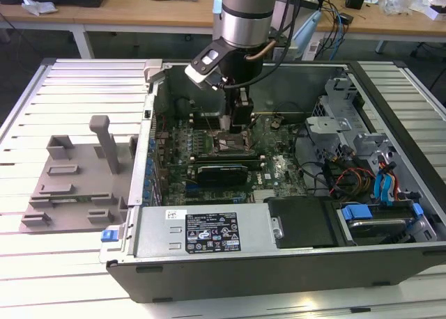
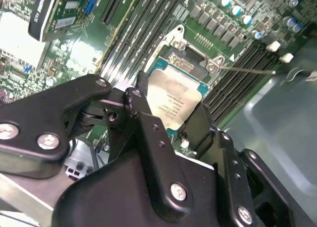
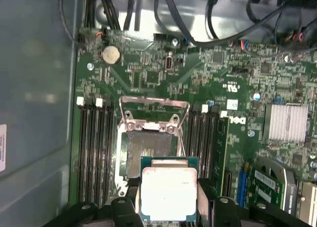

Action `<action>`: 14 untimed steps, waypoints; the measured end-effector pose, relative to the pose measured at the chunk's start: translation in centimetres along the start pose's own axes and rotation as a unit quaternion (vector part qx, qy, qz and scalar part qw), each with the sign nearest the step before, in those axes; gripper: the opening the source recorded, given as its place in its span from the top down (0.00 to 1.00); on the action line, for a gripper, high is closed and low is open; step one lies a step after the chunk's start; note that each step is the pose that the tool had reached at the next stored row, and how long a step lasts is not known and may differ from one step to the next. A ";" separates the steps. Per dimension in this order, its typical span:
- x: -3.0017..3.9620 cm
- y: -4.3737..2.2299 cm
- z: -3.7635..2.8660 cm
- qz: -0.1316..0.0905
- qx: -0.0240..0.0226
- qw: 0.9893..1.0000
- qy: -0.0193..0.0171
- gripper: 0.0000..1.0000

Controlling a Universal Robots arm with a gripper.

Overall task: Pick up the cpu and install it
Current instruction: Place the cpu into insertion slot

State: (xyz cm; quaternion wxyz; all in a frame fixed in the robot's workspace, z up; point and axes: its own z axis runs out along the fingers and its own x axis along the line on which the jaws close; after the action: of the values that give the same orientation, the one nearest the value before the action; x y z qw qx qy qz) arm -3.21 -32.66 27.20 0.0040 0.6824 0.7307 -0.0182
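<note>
The cpu [image 3: 168, 192], a flat square chip with a pale silver top and green rim, sits between my gripper's two black fingers [image 3: 130, 199]. My gripper [image 3: 168, 207] is shut on the cpu. It hangs just above the open black socket [image 3: 151, 145], partly over the socket's edge, with the socket's metal load frame [image 3: 154, 104] swung up. In the second wrist view the cpu [image 2: 174, 99] is tilted slightly over the socket [image 2: 181, 63], clamped on two opposite sides by the gripper [image 2: 171, 115]. In the exterior view the gripper [image 1: 233, 122] is low inside the computer case, right over the socket [image 1: 230, 143].
Memory slots [image 3: 94, 152] flank the socket on both sides. A thin metal lever [image 2: 247, 70] sticks out beside the socket. A long black block [image 1: 223, 171] lies in front of it. A grey tray [image 1: 77, 183] stands at the exterior view's left, drive bays and cables [image 1: 355, 173] at its right.
</note>
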 end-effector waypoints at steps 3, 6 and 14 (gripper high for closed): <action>0.00 0.00 0.00 0.000 -0.006 1.000 0.000 0.45; 0.00 0.01 0.10 0.000 -0.006 1.000 -0.001 0.45; 0.03 0.02 1.02 0.000 -0.006 1.000 -0.001 0.45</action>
State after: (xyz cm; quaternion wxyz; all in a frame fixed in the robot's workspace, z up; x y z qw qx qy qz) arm -3.21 -32.66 26.18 0.0087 0.6826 0.7306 -0.0139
